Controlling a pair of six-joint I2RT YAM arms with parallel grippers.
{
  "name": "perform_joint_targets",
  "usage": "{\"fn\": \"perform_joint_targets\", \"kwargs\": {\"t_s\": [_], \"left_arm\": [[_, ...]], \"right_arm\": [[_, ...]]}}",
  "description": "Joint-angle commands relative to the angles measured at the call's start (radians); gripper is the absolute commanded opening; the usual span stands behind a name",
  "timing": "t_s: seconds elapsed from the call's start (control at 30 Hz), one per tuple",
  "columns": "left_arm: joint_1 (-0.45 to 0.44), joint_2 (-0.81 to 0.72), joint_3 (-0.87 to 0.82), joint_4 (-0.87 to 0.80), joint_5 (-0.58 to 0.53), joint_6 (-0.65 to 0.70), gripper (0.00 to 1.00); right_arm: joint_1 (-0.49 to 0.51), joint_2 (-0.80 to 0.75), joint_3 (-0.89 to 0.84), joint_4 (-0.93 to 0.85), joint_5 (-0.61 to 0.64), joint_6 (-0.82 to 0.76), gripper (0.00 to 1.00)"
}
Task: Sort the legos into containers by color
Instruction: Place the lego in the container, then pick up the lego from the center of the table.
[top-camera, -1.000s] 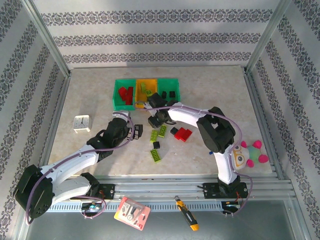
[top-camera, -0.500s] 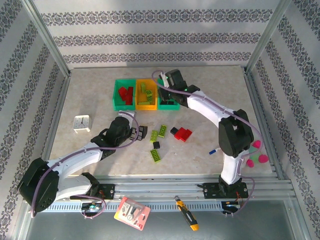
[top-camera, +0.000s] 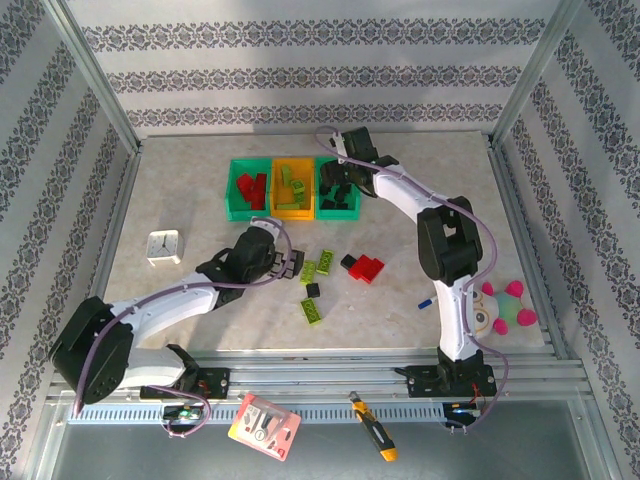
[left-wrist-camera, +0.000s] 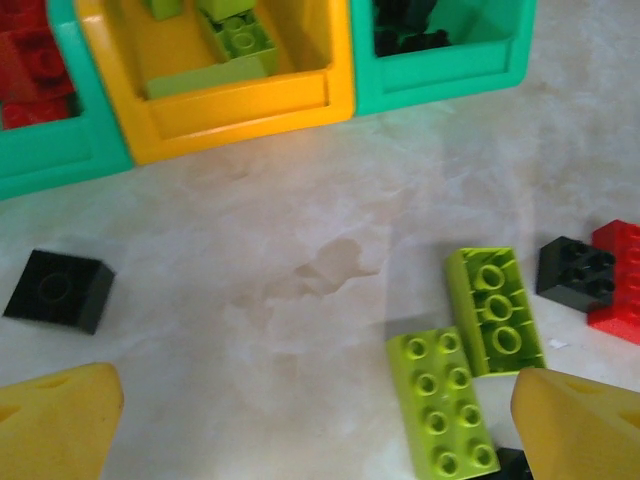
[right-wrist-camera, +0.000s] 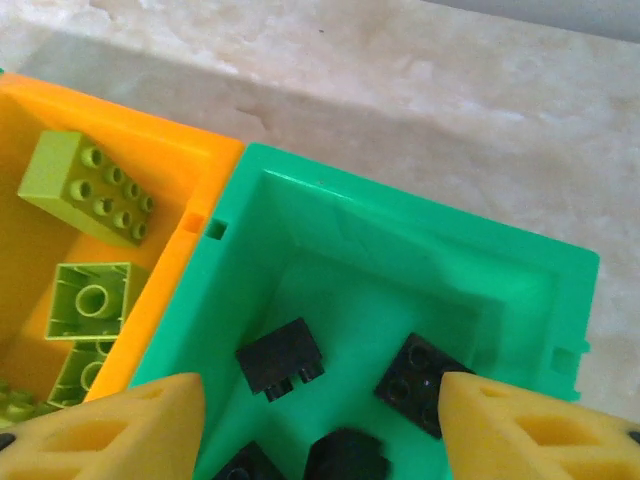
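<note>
The containers stand in a row at the back: a green bin (top-camera: 241, 192) with red legos, an orange bin (top-camera: 293, 190) with lime legos (right-wrist-camera: 85, 186), and a green bin (top-camera: 339, 205) with black legos (right-wrist-camera: 281, 358). My right gripper (right-wrist-camera: 315, 432) hangs open over that right green bin (right-wrist-camera: 400, 260), nothing between its fingers. Loose on the table lie lime bricks (top-camera: 309, 270) (top-camera: 313, 310), black bricks (top-camera: 313, 290) (top-camera: 347, 262) and a red brick (top-camera: 367, 268). My left gripper (left-wrist-camera: 315, 430) is open low over the table, a lime brick (left-wrist-camera: 440, 405) just inside its right finger (left-wrist-camera: 580, 425).
A white clock (top-camera: 164, 246) sits at the left. A blue marker (top-camera: 426, 301) and a plush toy (top-camera: 500, 308) lie at the right beside the right arm. A black brick (left-wrist-camera: 60, 290) rests near the bins' front. A card (top-camera: 264, 427) lies on the front rail.
My right gripper has gone from the table in front of the bins up over the right green bin and opened. My left gripper has edged right toward the lime bricks.
</note>
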Motion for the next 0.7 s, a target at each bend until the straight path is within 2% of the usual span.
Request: {"fn": "perform_joint_targets", "kwargs": {"t_s": [0.0, 0.17, 0.3, 0.43, 0.67], "left_arm": [[-0.031, 0.033, 0.052, -0.092, 0.002, -0.002, 0.99], [-0.068, 0.133, 0.174, -0.278, -0.021, -0.025, 0.94], [-0.095, 0.223, 0.283, -0.422, -0.017, -0.092, 0.87], [-0.113, 0.308, 0.363, -0.507, 0.032, -0.156, 0.81], [-0.132, 0.429, 0.444, -0.587, 0.077, -0.203, 0.69]], "right_arm": [[-0.005, -0.148, -0.070, 0.017, -0.037, -0.033, 0.75], [-0.010, -0.354, -0.308, 0.067, -0.064, -0.029, 0.85], [-0.012, -0.523, -0.513, 0.087, -0.067, 0.000, 0.87], [-0.018, -0.663, -0.681, 0.079, -0.055, 0.039, 0.87], [-0.030, -0.776, -0.814, 0.065, -0.050, 0.087, 0.88]]}}
